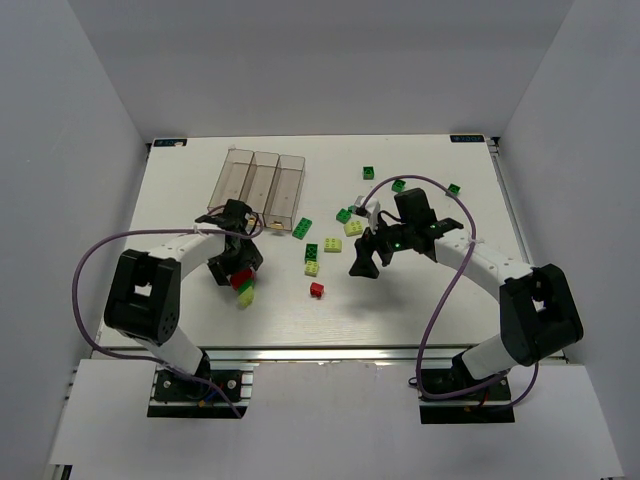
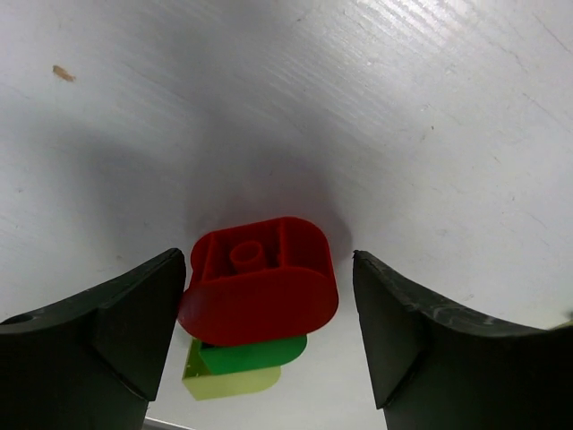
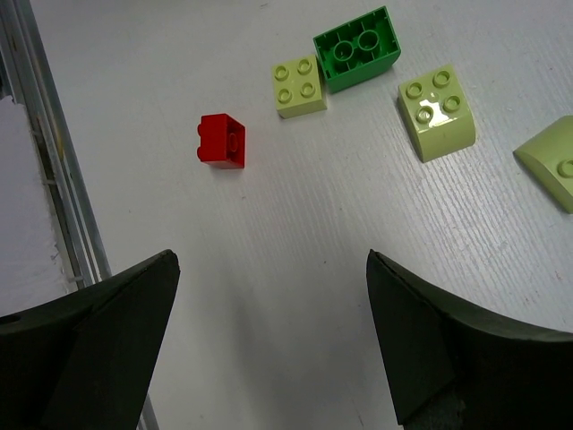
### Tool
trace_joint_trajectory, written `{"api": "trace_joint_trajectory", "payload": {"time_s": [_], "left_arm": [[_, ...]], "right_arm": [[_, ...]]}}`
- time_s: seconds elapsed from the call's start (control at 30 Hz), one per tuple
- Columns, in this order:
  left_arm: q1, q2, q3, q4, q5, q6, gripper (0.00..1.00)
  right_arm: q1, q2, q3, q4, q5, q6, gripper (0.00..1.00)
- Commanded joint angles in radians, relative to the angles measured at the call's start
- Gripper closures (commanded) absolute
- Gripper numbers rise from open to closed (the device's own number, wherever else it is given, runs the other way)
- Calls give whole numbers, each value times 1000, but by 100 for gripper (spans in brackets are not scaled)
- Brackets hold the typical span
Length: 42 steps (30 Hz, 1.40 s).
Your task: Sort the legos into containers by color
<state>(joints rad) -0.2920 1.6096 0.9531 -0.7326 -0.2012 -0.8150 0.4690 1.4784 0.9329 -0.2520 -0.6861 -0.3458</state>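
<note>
Left gripper [image 1: 232,265] jaws spread, straddling red lego [image 2: 260,291], lower centre; long axis across gap, offset toward frame left. Right gripper [image 3: 269,269] also spread.

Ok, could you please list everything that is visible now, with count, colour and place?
bins: three, clear smoky, joined, far left of table.
red bricks: two; one between the left fingers, on top of a green and a pale one; one loose near centre.
green bricks: about seven, mostly centre and far right.
pale yellow-green bricks: at least four, centre.
table: one, white.
cables: two, purple.
left pincer: open, around the red brick.
right pincer: open, over bare table.
</note>
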Motion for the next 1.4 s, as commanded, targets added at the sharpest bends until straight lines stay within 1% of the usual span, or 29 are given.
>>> {"api": "trace_joint_trajectory", "payload": {"time_s": [0.0, 0.23, 0.33, 0.43, 0.47, 0.53, 0.63, 0.73, 1.07, 1.37], "left_arm": [[-6, 7, -5, 45, -27, -15, 16], [-7, 9, -14, 52, -30, -16, 23], [-7, 7, -27, 64, -14, -18, 24], [-6, 3, -34, 78, 3, -12, 23], [-7, 3, -33, 78, 6, -10, 19], [-6, 0, -37, 73, 11, -4, 16], [-7, -5, -45, 76, 19, 0, 16], [-6, -11, -56, 79, 23, 0, 16], [-18, -16, -82, 64, 23, 11, 23], [-32, -16, -65, 38, 11, 25, 23]], "right_arm": [[2, -20, 7, -6, 2, -15, 11], [2, -21, 3, -7, 3, -15, 11], [2, -20, 7, -10, 8, -16, 11], [2, -18, 14, -13, 8, -18, 11], [2, -18, 15, -15, 8, -18, 10], [0, -15, 20, -16, 8, -16, 11], [2, -9, 24, -16, 7, -15, 11], [2, -4, 29, -18, 7, -13, 11], [2, -9, 21, -16, 8, -10, 11], [2, -12, 14, -12, 10, -9, 11]]}}
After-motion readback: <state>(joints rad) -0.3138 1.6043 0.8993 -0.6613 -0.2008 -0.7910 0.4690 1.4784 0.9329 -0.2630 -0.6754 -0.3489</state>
